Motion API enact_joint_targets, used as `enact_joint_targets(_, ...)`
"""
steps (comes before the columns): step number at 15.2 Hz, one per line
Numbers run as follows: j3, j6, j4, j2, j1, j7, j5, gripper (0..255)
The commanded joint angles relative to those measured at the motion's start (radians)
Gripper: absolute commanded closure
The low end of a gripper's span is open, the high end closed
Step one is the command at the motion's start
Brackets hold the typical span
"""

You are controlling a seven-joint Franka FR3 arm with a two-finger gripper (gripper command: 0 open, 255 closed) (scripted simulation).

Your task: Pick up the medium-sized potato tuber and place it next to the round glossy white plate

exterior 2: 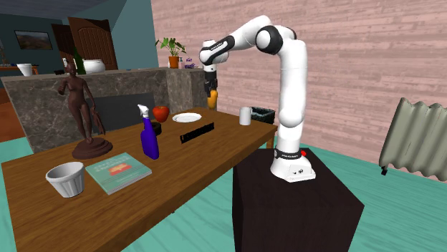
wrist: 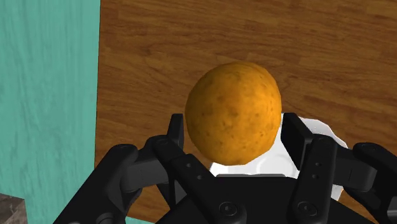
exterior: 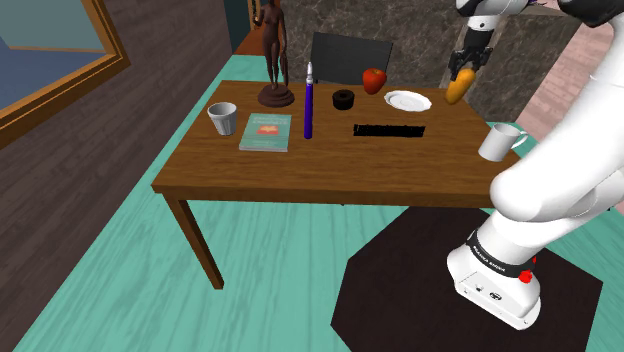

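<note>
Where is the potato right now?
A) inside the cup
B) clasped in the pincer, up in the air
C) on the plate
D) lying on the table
B: the pincer clasps the potato on both sides, holding it above the table, near the plate.

**Setting: room in a house, dining corner**

Wooden table [exterior: 300, 170] on teal floor [exterior: 100, 270], chair [exterior: 350, 50] pushed in at far side. Household clutter on top: brown figurine [exterior 2: 84, 114], book [exterior 2: 118, 174], red apple [exterior 2: 160, 113], white mug [exterior 2: 246, 115]. Stone counter [exterior 2: 122, 89] behind carries a potted plant [exterior 2: 172, 51]. Ribbed radiator [exterior 2: 415, 139] against pink brick wall [exterior 2: 358, 57]; framed picture [exterior 2: 32, 39] and panelled wooden door [exterior 2: 93, 44] at the back. Reads as a lived-in home
</note>
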Motion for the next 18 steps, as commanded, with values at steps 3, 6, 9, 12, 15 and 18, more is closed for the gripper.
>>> enact_joint_targets(3, -0.018, -0.016, 0.104, 0.09, -0.041, -0.072, 0.043, 255)
enact_joint_targets(6, -0.017, 0.022, 0.074, 0.099, -0.042, -0.072, 0.046, 255)
enact_joint_targets(9, -0.016, 0.059, 0.046, 0.109, -0.043, -0.073, 0.05, 255)
enact_joint_targets(12, -0.014, 0.096, 0.021, 0.122, -0.044, -0.074, 0.055, 255)
enact_joint_targets(15, -0.013, 0.132, -0.002, 0.136, -0.045, -0.076, 0.061, 255)
enact_joint_targets(18, -0.01, 0.168, -0.023, 0.152, -0.047, -0.079, 0.068, 255)
